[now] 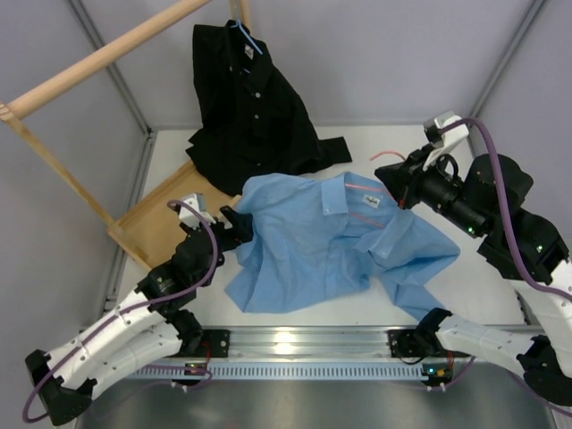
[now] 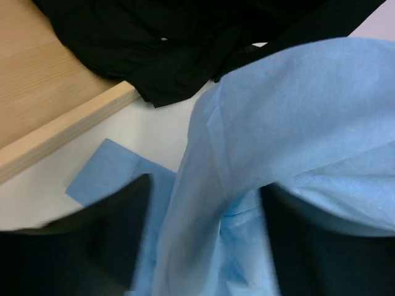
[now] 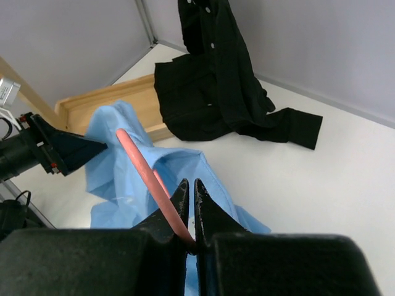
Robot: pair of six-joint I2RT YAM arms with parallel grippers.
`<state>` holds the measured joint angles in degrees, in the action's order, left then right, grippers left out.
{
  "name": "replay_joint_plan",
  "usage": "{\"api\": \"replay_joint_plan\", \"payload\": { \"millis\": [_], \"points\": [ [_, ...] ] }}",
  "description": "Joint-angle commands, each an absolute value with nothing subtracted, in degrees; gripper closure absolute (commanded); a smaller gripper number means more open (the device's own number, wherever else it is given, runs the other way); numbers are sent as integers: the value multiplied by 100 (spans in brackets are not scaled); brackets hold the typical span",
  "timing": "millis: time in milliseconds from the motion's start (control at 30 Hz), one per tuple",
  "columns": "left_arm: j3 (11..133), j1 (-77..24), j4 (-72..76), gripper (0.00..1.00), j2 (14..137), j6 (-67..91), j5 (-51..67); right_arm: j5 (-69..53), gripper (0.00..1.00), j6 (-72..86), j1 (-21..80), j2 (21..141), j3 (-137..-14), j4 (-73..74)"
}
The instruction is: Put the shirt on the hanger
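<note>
**Shirt** [image 1: 313,241]: light blue, long-sleeved, collared. It lies open and rumpled on the white bench [image 1: 465,295], between the two claws. Its collar end is toward the right claw [image 1: 391,186] and one shoulder edge is at the tip of the left claw [image 1: 239,222]. The cloth rises in a peak where it meets the left claw and is also held up at the collar by the hanger.

**Hanger** [image 3: 142,166]: thin pink wire. In the right wrist view one length runs from between the right claw's fingertips out toward the left claw and ends free in front of the raised cloth. From above, a short pink run shows on the collar area just beside the right claw, and a curved end shows just beyond that claw.

**Right claw**: fingers drawn almost together, pinching the pink wire between their tips.

**Left claw**: a thick fold of blue cloth fills the gap between its dark fingers [image 2: 105,240], which are wide open. More of the shirt is draped over one finger.

**Black shirt** [image 1: 250,107]: button-up, hanging on a blue hanger [image 1: 248,36] beyond the left claw. Its lower part and one sleeve are pooled on the bench, touching the far edge of the blue shirt.

**Wooden rail** [image 1: 107,58]: slanted overhead, well beyond the left claw.

**Wooden tray** [image 1: 161,223]: flat with a low rim, just outside the left claw, partly under the black shirt.
</note>
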<state>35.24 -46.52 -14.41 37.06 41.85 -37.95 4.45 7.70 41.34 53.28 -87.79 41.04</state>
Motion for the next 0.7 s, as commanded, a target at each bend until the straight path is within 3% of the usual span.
{"api": "replay_joint_plan", "payload": {
  "millis": [0, 67, 200, 333, 400, 500, 667],
  "points": [
    [3822, -4605, -1407, 3, 3630, 3275, -3109, 107, 100, 677, 4061, 5387, -8842, 3489],
    [4375, -4614, -1380, 2, 3656, 2719, -2316, -382, 100, 432, 4069, 5475, -8877, 3498],
    [5596, -4614, -1546, 2, 4041, 1794, 405, -554, 100, 203, 4078, 5528, -8807, 3656],
    [6669, -4632, -1688, 7, 4858, 2267, 1349, -203, 100, 325, 4078, 5379, -8482, 3384],
    [7109, -4684, -1714, 17, 5430, 2513, 1520, -185, 100, 299, 4078, 5440, -8473, 3392],
    [7339, -4877, -1837, 26, 5835, 2899, 881, -18, 100, 264, 4069, 5528, -8481, 3393],
    [7225, -5492, -1828, 26, 6099, 3190, -752, 851, 100, 343, 4078, 5625, -8438, 3392]
  ]
}}
